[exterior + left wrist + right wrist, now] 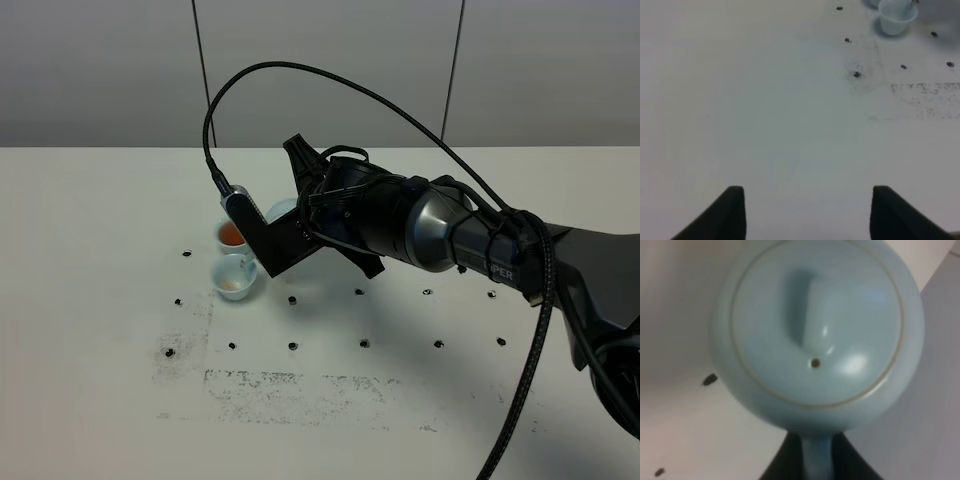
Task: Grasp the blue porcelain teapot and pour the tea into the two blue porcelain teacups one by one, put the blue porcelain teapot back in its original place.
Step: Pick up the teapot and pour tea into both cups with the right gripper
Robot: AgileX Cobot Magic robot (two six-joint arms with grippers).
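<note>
The pale blue teapot (817,330) fills the right wrist view, seen from above with its knobbed lid on. My right gripper (817,462) is shut on its loop handle. In the high view my right arm reaches across the middle and hides most of the teapot (283,210), which is held above the table just right of the two teacups. The far teacup (232,236) holds orange tea. The near teacup (235,277) shows a little orange inside and also appears in the left wrist view (896,17). My left gripper (807,195) is open and empty over bare table.
The white table (100,300) has rows of small dark screw holes (292,345) and a scuffed grey patch (290,385) toward the front. A black cable (300,75) loops above my right arm. A grey panelled wall stands behind the table.
</note>
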